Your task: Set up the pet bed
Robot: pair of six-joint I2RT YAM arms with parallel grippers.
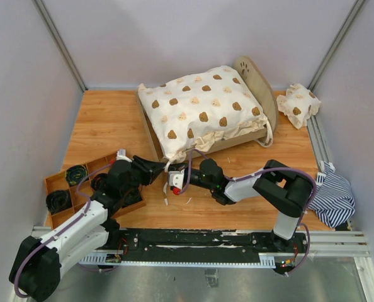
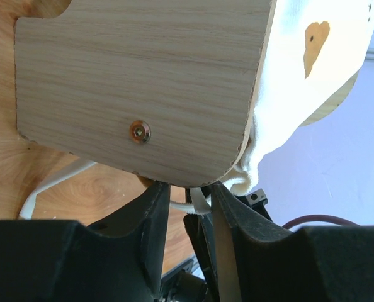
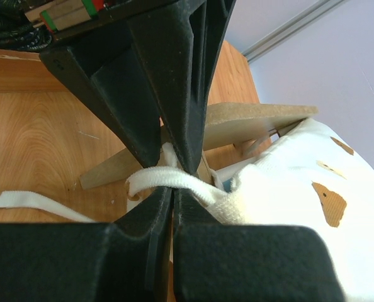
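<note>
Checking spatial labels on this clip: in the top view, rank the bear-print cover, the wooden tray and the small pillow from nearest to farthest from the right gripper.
1. bear-print cover, right at the right gripper, its tie in the shut jaws.
2. wooden tray, front left.
3. small pillow, back right corner.

We see a pale plywood pet bed (image 1: 257,80), a cream cover (image 1: 203,104) with brown bear prints, and a navy-and-white striped cloth (image 1: 335,198).

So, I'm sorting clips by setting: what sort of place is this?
Probably a robot test cell: white panels in an aluminium frame, a wooden tabletop, and a left arm and right arm bolted at its near edge.
</note>
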